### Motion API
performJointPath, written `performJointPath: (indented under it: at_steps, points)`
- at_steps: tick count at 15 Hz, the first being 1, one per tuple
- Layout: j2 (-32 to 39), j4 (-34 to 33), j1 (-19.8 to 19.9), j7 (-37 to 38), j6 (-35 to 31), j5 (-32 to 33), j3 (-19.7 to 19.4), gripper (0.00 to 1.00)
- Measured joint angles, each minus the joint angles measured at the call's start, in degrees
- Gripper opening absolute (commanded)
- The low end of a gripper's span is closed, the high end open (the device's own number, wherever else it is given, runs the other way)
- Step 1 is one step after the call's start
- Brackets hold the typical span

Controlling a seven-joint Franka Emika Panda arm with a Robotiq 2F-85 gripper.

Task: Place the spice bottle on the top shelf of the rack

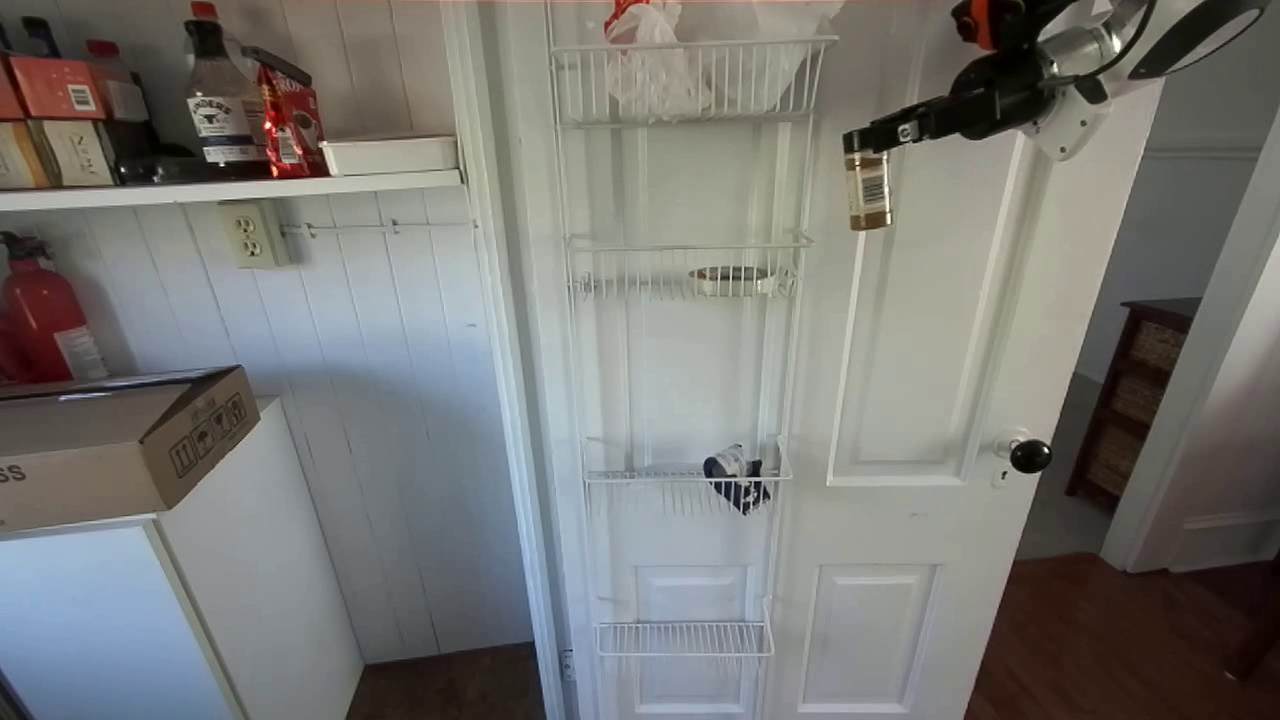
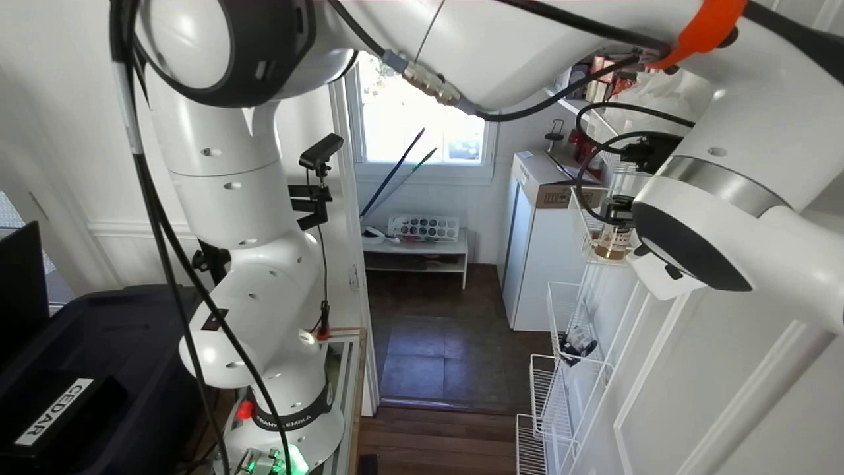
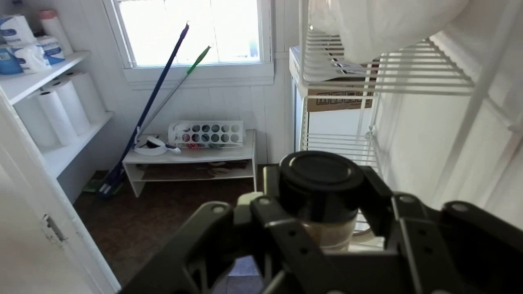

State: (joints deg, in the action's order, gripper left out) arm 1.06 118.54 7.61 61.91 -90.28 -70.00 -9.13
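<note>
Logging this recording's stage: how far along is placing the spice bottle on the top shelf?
Done: the bottle looks grasped, its dark cap in the gripper. In hand: the carry, with the bottle hanging in mid-air outside the rack. Left: getting it into the top shelf and letting go, as the gripper is closed on it.

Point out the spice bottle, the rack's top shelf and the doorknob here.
Spice bottle (image 1: 869,190), in an exterior view: on its labelled body.
Top shelf (image 1: 700,43), in an exterior view: on its front wire rim.
Doorknob (image 1: 1030,456), in an exterior view: on its black, rounded part.
</note>
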Motion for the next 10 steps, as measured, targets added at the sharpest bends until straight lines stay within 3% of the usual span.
performJointPath:
  at_steps: [5, 6, 10]
  points:
    - [-0.54, -4.55, 1.24, 3.12, 6.31, 1.47, -1.07, 0.26]
    - [-0.60, -5.42, 1.46, 3.97, 7.72, 1.47, -1.28, 0.51]
    - [-0.18, -5.71, 1.53, 4.03, 7.93, 1.46, -1.31, 0.51]
